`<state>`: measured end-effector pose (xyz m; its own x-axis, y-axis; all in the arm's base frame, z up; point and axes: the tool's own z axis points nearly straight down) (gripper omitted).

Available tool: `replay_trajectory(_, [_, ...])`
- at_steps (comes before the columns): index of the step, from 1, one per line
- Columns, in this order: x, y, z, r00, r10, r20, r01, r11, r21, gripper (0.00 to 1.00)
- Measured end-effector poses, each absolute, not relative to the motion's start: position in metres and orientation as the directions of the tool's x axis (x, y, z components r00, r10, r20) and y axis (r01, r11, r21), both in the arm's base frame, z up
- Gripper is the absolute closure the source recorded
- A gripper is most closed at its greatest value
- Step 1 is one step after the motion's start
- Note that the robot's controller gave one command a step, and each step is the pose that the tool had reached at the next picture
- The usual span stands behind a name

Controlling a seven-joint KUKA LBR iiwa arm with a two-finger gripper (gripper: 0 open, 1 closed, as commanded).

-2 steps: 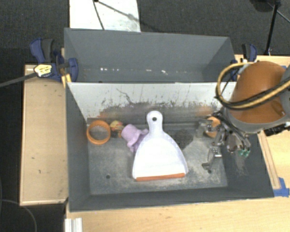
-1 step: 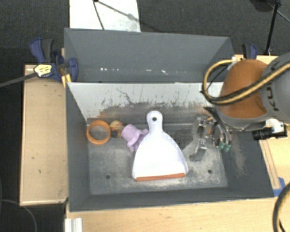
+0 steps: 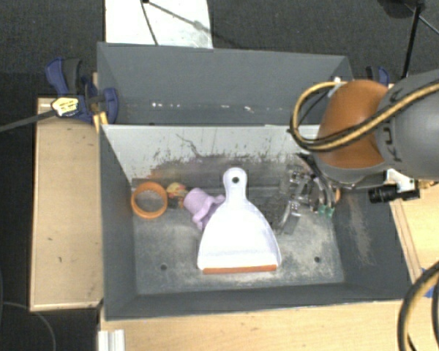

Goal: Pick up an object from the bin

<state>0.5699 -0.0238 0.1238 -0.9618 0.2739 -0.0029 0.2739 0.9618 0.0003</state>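
Four things lie on the floor of the grey bin (image 3: 316, 258), all in its left and middle part. Largest is a white dustpan (image 3: 238, 234) with an orange strip along its wide front lip, lying flat with its handle pointing to the back wall. Just left of the handle sits a crumpled lilac piece (image 3: 199, 205), touching the pan's edge. Further left is an orange ring (image 3: 149, 199), and between ring and lilac piece a small yellowish ball (image 3: 176, 190). From the right the arm leans in, its orange cover (image 3: 355, 134) looped with cables. The gripper (image 3: 296, 209) hangs low over the floor just right of the dustpan. Whether it is spread or pressed together, I cannot tell from here.
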Motion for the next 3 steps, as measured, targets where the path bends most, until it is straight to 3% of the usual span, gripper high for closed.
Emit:
replay_trajectory(1, [0.582, -0.018, 0.123, -0.998, 0.057, -0.006, 0.057, 0.998, 0.001, 0.00])
replay_trajectory(2, [0.591, -0.015, 0.070, -0.934, 0.357, 0.000, 0.357, 0.934, 0.001, 0.00])
replay_trajectory(3, [0.593, -0.010, 0.074, -0.977, 0.213, -0.012, 0.213, 0.977, 0.003, 1.00])
